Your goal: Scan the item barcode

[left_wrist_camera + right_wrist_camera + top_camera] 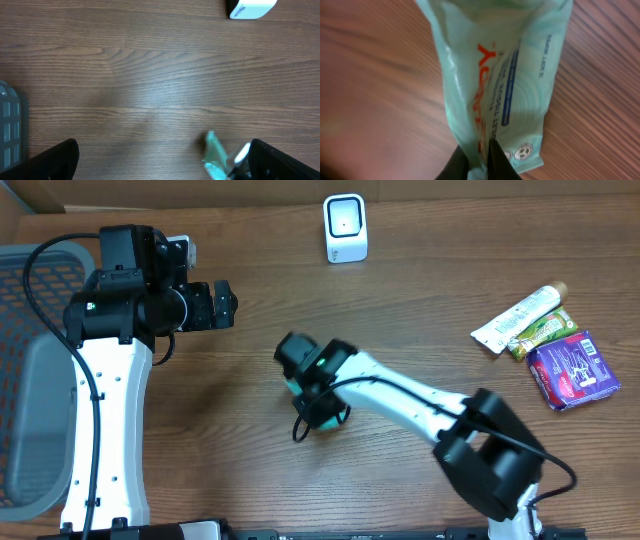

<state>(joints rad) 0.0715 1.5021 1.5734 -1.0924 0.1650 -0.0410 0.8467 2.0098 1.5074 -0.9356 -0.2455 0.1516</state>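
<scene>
The item is a teal packet of wipes (495, 75) with orange and blue print. My right gripper (479, 162) is shut on its lower edge, pinching a fold between the two black fingers, and the packet stands on edge over the wooden table. Overhead, this gripper (315, 402) is at the table's middle, with only bits of the teal packet (326, 420) showing under the wrist. No barcode shows. The white scanner (345, 228) stands at the back centre. My left gripper (226, 304) hovers open at the left, and the packet (215, 152) appears near its right finger (280, 162).
A grey basket (30, 380) sits at the left edge, also seen as the basket (10, 125) in the left wrist view. At the right lie a white tube (520, 318), a green packet (547, 330) and a purple packet (572, 370). The scanner (250, 7) shows top right.
</scene>
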